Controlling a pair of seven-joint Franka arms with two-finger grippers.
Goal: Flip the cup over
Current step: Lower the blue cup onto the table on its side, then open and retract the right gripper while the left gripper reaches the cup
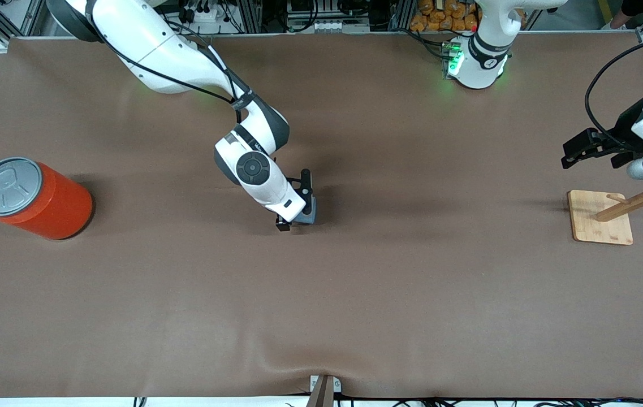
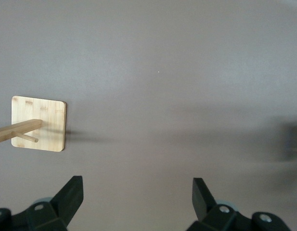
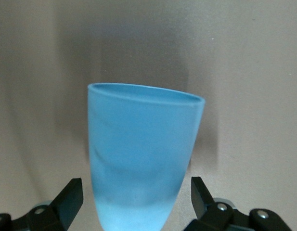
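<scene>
A brown table [image 1: 355, 294] filled the front view, and the orange can [image 1: 44, 203] with its grey pull-tab lid served as the landmark, standing upright at the right arm's end. Well apart from the can, toward the middle of the table, the right arm reached down, and the right gripper [image 1: 297, 217] sat low at the tabletop around the cup [image 3: 143, 159]. In the right wrist view its fingers [image 3: 71, 197] stood spread on either side of the cup with a gap showing on each side, so the claw was open and not clamping it. The cup, light blue and tapered, lay on its side between those fingers; in the front view it was mostly hidden under the gripper.

Farthest from the can, at the left arm's end, lay a wooden stand [image 1: 601, 217] with a square base and slanted pegs. The left gripper [image 1: 581, 150] waited in the air near that stand, its fingers [image 2: 71, 197] wide apart and holding nothing.
</scene>
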